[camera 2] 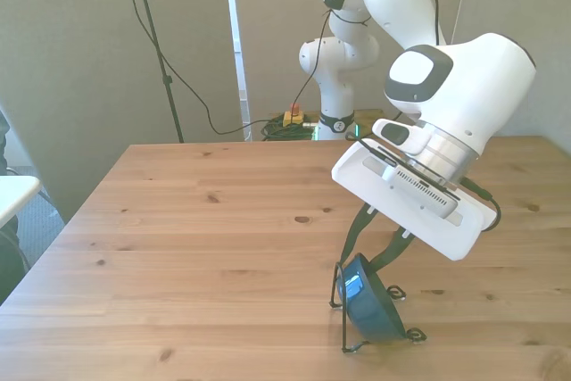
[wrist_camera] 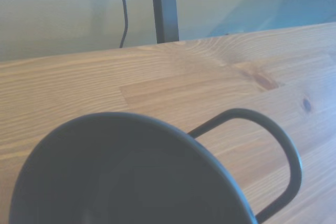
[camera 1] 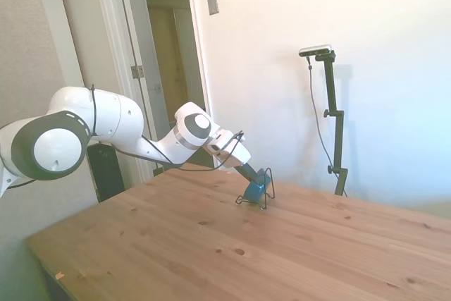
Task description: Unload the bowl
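The gripper [camera 2: 373,252] straddles the bowl [camera 2: 370,303] propped in the stand [camera 2: 343,310]; I can't tell if it grips. Clamp, then lift clear of the wire.

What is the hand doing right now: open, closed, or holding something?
Hand: its fingers straddle the rim of the bowl, which stands on edge in the wire stand; whether they are already clamped on it cannot be told.

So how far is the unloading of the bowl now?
Done: the hand has reached the bowl, its fingers at the rim. In hand: taking hold, though I cannot tell if the grip is closed. Left: the bowl stands on edge in the wire stand, so lifting it out and setting it on the table.
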